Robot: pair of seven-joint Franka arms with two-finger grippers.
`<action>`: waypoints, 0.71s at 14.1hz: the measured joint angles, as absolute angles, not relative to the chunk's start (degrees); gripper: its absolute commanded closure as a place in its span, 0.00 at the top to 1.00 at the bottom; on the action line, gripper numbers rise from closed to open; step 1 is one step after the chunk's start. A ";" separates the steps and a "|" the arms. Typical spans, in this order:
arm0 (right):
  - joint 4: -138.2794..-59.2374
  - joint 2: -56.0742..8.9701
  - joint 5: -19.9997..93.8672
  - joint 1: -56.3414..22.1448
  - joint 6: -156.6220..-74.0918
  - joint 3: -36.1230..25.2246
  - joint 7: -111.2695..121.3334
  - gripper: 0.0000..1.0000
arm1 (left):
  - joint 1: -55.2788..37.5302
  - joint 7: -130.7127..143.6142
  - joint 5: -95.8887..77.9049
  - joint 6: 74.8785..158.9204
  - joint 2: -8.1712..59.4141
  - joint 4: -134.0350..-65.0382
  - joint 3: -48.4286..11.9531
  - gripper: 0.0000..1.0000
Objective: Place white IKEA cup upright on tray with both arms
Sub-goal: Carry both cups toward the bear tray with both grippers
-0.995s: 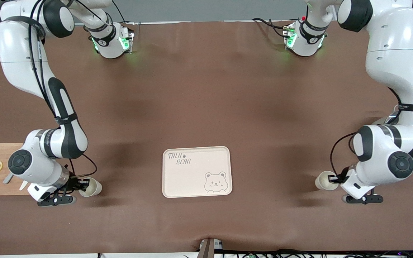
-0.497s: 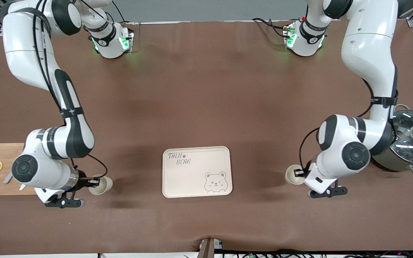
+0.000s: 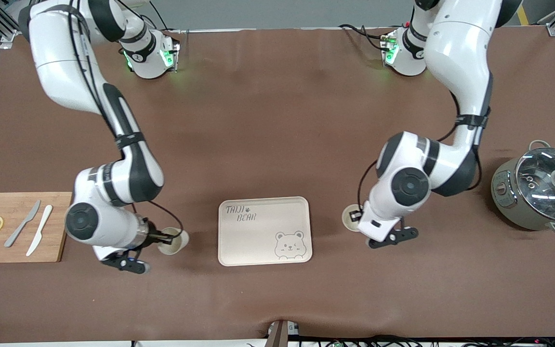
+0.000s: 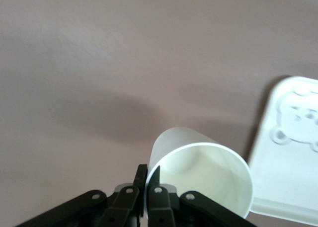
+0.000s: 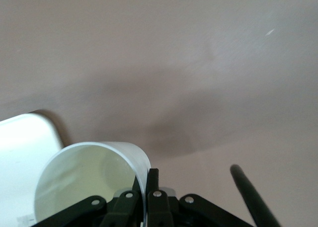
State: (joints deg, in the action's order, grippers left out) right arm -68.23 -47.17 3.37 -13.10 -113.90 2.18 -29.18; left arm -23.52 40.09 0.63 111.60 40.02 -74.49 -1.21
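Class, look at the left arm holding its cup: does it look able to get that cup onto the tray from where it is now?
Probably yes. The left hand, shut on the rim of a white cup, is beside the tray at the left arm's end. Only bare brown table lies between, and the tray's surface is bare.

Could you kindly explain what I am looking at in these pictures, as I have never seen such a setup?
Two white robot arms work at a brown table. One camera looks down from across the table; the other two sit on the arms' wrists. The left tool pinches the rim of a white cup, and the right tool pinches another white cup, each beside the cream bear tray. Also present: a cutting board with two knives and lemon slices, and a lidded pot.
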 measured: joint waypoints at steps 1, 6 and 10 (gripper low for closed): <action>-68.20 -47.17 3.37 -14.79 -113.92 2.18 -32.31 0.00 | -25.03 42.81 0.63 111.46 39.90 -74.43 -1.22 0.00; -68.21 -47.20 3.38 -19.51 -114.63 2.05 -41.54 0.00 | -31.63 54.64 0.63 113.00 39.93 -73.74 -1.26 0.00; -68.64 -47.49 3.60 -20.14 -117.03 2.05 -43.37 0.00 | -33.46 59.28 0.63 117.94 41.92 -73.78 -1.21 0.00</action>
State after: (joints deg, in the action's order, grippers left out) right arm -68.64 -47.49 3.60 -20.14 -117.03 2.05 -43.37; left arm -33.46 59.28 0.63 117.94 41.92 -73.78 -1.21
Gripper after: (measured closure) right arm 0.965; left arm 0.960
